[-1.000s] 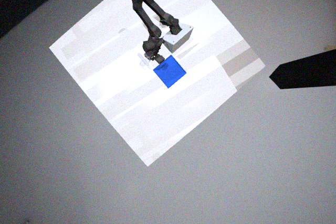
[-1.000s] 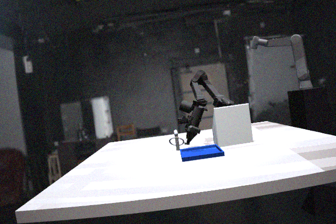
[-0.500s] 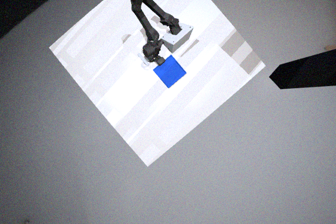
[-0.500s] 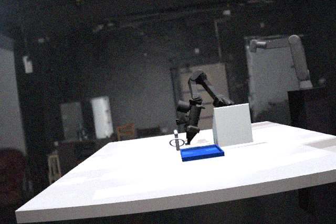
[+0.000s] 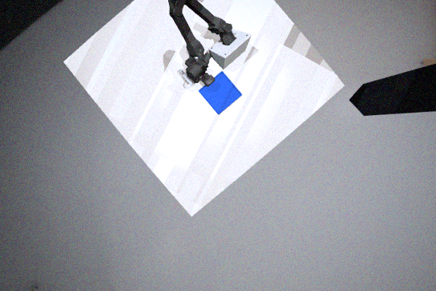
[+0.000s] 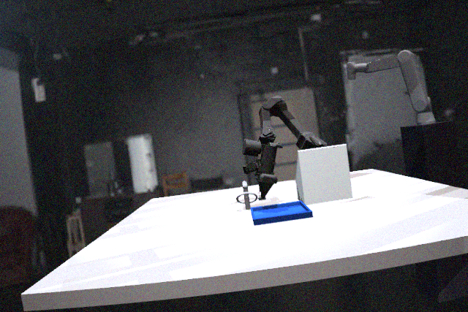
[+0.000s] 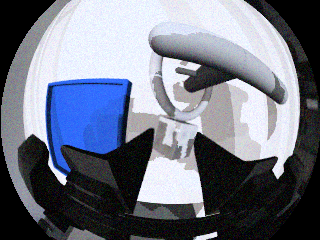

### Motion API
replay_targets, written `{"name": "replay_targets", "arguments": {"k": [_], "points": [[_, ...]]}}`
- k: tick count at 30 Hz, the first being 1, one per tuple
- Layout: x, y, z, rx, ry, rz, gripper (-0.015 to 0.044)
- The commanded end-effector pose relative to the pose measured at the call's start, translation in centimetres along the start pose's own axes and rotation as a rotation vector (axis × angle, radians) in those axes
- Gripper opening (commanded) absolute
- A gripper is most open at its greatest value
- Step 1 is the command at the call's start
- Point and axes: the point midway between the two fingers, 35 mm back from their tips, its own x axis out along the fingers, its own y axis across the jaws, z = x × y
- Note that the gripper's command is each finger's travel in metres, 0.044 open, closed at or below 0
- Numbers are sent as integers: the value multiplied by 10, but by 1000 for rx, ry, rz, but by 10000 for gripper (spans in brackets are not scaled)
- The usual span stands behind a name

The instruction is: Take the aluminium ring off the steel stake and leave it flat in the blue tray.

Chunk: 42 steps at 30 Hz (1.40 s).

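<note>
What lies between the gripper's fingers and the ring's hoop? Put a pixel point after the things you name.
The welded tab (image 7: 175,138), clamped by the fingers, bridges them and the ring (image 6: 238,198) (image 7: 159,95); the wrist view shows this.

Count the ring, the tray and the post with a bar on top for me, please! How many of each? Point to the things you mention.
Ring (image 6: 238,197) (image 7: 155,85): 1
Tray (image 5: 220,93) (image 6: 281,212) (image 7: 85,115): 1
Post (image 6: 246,204) (image 7: 210,77): 1
Total: 3

Counts | rings: one (image 6: 240,202) (image 7: 157,90) | stakes: one (image 6: 247,202) (image 7: 200,79), with one cross-bar (image 6: 244,184) (image 7: 215,48) | blue trays: one (image 5: 220,93) (image 6: 281,212) (image 7: 87,112) | grippers: one (image 5: 203,82) (image 6: 261,198) (image 7: 174,134) | pale blocks under the near arm: one (image 5: 236,52) (image 6: 324,174) | tabletops: one (image 5: 197,161) (image 6: 211,248) (image 7: 100,45)
</note>
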Motion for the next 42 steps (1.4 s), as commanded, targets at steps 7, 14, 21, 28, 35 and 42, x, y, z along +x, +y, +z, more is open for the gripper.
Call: {"name": "replay_targets", "arguments": {"k": [7,14,21,28,35,42], "points": [[-9,1,5,-4,37,-37,0],[-15,0,7,-11,63,-64,0],[-19,4,9,-19,66,-95,0],[-22,6,9,-28,51,-111,0],[-26,8,11,-28,51,-112,0],[-30,7,12,-28,51,-112,0]]}}
